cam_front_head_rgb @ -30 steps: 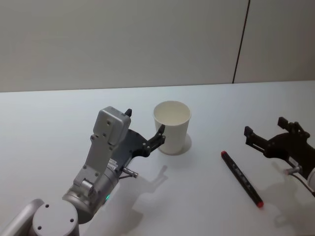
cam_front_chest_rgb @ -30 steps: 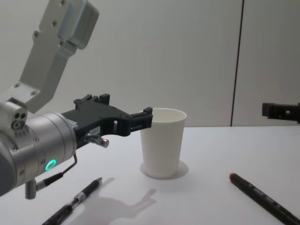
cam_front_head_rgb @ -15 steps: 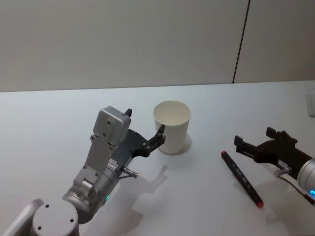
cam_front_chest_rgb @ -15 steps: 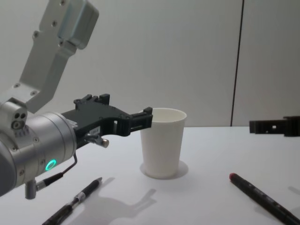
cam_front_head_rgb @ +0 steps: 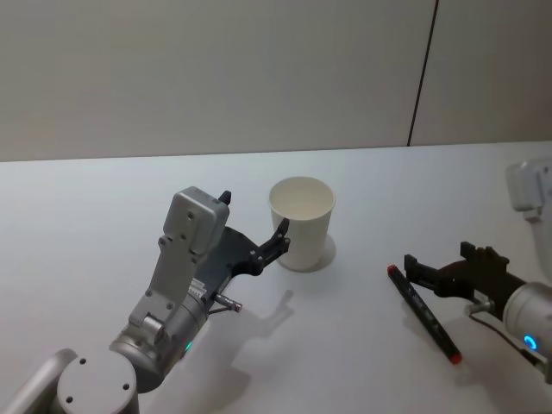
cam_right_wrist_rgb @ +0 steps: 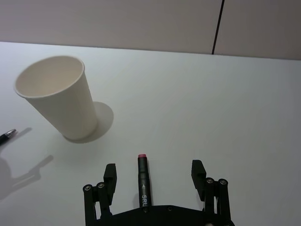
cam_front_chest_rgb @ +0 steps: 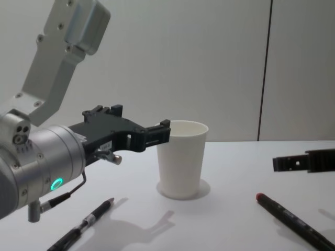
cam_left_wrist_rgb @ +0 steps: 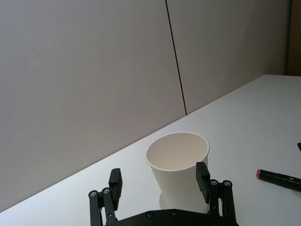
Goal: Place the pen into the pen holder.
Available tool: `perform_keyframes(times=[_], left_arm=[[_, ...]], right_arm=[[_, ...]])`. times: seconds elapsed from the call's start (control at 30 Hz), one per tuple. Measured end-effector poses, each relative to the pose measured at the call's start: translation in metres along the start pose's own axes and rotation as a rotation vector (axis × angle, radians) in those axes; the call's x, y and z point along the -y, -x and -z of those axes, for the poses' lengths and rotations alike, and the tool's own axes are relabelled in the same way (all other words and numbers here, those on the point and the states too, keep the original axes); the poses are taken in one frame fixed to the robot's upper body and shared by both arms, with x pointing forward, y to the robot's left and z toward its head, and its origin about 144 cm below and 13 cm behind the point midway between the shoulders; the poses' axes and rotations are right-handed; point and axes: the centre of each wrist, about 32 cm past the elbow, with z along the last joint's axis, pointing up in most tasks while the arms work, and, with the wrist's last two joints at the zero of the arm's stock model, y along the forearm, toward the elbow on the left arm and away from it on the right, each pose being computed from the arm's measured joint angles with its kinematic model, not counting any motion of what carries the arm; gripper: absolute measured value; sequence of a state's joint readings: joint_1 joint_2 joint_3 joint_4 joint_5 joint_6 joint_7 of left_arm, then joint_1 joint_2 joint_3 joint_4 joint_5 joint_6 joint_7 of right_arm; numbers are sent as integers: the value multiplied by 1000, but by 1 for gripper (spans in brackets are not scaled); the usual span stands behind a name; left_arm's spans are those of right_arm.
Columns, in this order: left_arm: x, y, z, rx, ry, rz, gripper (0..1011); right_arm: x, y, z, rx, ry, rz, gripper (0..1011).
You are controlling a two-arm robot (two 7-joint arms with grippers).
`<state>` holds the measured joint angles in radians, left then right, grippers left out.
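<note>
Step in hand: reach for the pen [cam_front_head_rgb: 424,312] with the right gripper [cam_right_wrist_rgb: 154,168]; grasp not yet made, going by the gap above the barrel in the chest view.
Working arm: right gripper spread wide, nothing held; hovering low, right of the pen holder [cam_front_head_rgb: 302,222] and well apart from it, fingers either side of the pen's end nearest the holder.
Other arm: left gripper [cam_front_head_rgb: 254,212] also spread wide and empty; just left of the pen holder at rim height, one finger beside the wall, contact impossible to judge.
Doing it well: centre first, since the barrel sits nearer one finger than the other in the right wrist view. Descend until both fingers flank the barrel, then close across it, not along it. Grip probably best back from the tip, leaving a free end to lead into the mouth. Lift well above the rim before crossing over. Paper cup likely light, so no knocking the wall.
Pen, place: flat on the table [cam_front_head_rgb: 86,216], right of the pen holder and nearer the robot, slanting away from it.
Pen, look: slim dark barrel, red at both ends, white lettering along the side.
Pen holder, look: plain white paper cup, tapered, rolled rim, upright, nothing visible inside.
Also there: second pen [cam_front_chest_rgb: 86,222], dark and thin, lying left of the pen holder and nearer the robot.
</note>
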<state>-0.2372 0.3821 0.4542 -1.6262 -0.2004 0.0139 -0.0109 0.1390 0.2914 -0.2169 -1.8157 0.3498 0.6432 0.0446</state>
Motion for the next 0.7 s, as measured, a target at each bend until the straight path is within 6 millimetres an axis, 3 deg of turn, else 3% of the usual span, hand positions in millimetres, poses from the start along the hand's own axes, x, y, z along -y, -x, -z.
perform_keyframes(times=[0.7], left_arm=[[0, 0, 0, 0, 0, 0, 1000]], right_arm=[[-26, 17, 2, 3, 92, 33, 1002]])
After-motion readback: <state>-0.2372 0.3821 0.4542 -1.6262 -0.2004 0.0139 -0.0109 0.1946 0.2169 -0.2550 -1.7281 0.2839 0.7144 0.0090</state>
